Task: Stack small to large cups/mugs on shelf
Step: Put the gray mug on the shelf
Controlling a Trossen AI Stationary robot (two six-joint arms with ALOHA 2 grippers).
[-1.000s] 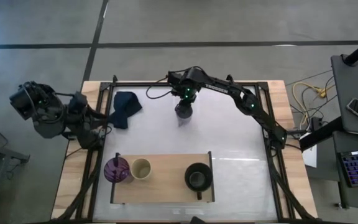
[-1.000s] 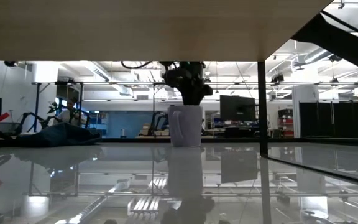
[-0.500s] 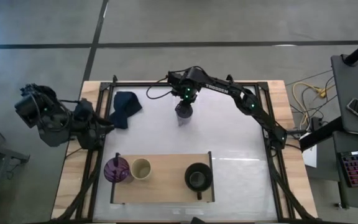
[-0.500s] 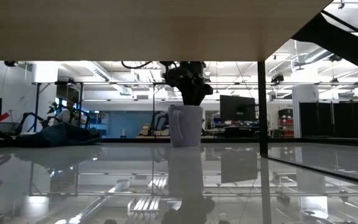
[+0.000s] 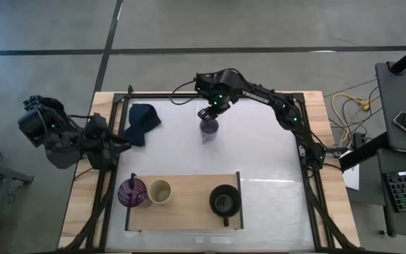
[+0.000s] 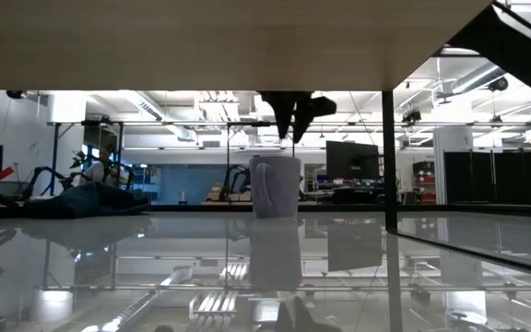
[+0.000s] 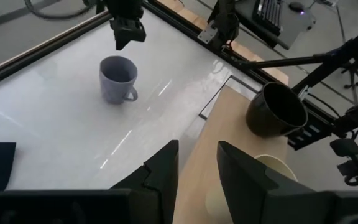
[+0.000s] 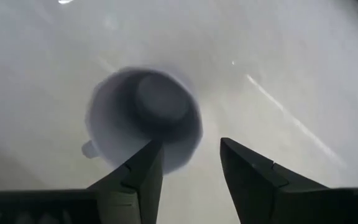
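A lavender-grey mug (image 5: pixel 208 127) stands upright on its base on the white tabletop, toward the far side; in the low view the mug (image 6: pixel 275 185) has its handle on the picture's left. My right gripper (image 6: pixel 295 115) hangs open just above its rim, pointing down, touching nothing; in its wrist view the mug (image 8: pixel 143 121) lies below the fingers. On the shelf (image 5: pixel 189 212) at the near edge stand a purple tumbler (image 5: pixel 132 192), a beige cup (image 5: pixel 160 190) and a black mug (image 5: pixel 225 201). My left gripper (image 7: pixel 197 180) waits open at the table's left edge.
A dark blue cloth (image 5: pixel 143 122) lies at the far left of the table. A black metal frame (image 5: pixel 309 176) runs round the tabletop. Bare wood (image 5: pixel 189 201) shows on the shelf between the beige cup and the black mug.
My right gripper has opened, let go of the lavender-grey mug's rim and risen straight up clear of it, rolling about its downward axis as it rose. The mug stays upright where it stood.
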